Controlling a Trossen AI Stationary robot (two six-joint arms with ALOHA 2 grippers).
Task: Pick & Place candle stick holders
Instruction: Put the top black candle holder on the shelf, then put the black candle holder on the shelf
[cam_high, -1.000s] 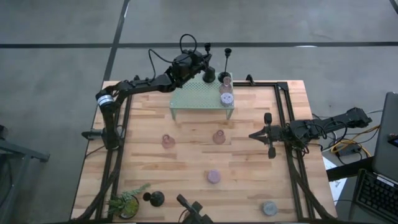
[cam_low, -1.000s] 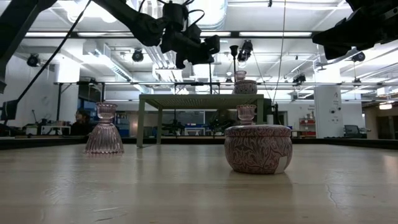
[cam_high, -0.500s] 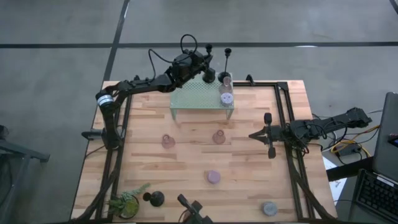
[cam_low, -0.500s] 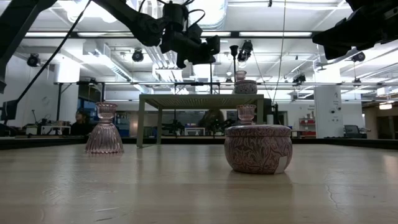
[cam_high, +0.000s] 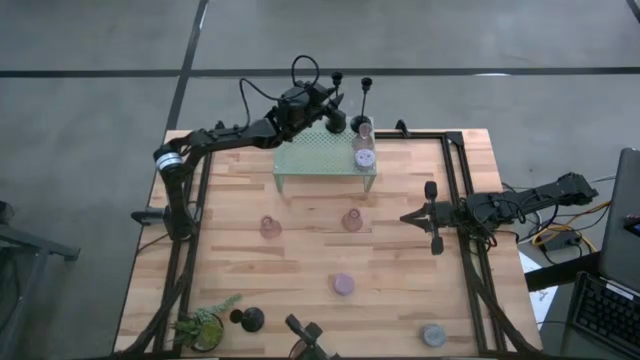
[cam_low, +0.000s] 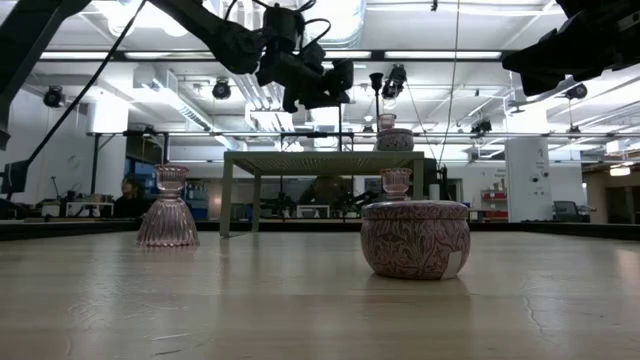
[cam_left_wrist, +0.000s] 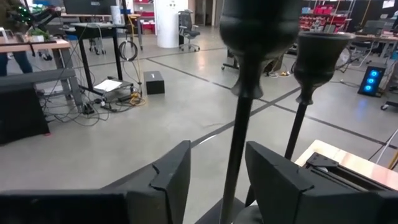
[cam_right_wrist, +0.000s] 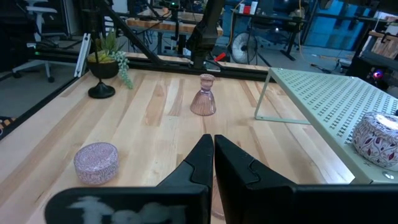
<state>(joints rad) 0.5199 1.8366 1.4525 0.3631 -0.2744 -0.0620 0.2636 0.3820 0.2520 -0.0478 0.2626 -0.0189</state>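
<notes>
Change: hardly anything has moved in the last second. The left fingers (cam_left_wrist: 216, 149) have opened a bit at the back of the rack (cam_high: 310, 160). I think this step is only going slowly.
Writing: none I can read.
Front left corner: a plant (cam_high: 200, 325) and a black holder (cam_high: 248, 319) stand close together.
Left fingers: they sit apart, one on each side of a thin black stem (cam_left_wrist: 239, 130). They do not look pressed on it. I cannot tell if they are letting go or about to grab.
Second stem (cam_left_wrist: 318, 53): it stands just beside the first one, on the back of the rack.
Cups: two pink cups, one (cam_high: 270, 228) and another (cam_high: 352, 220), stand on the bench (cam_high: 230, 190) in front of the rack. A third cup (cam_high: 362, 127) is on the rack.
Pucks: one puck (cam_high: 364, 157) is on the rack by that cup. A lilac one (cam_high: 343, 284) and a grey one (cam_high: 433, 334) wait on the bench.
Right fingers (cam_right_wrist: 213, 142): closed tight, holding nothing, waiting over the right side of the bench.
</notes>
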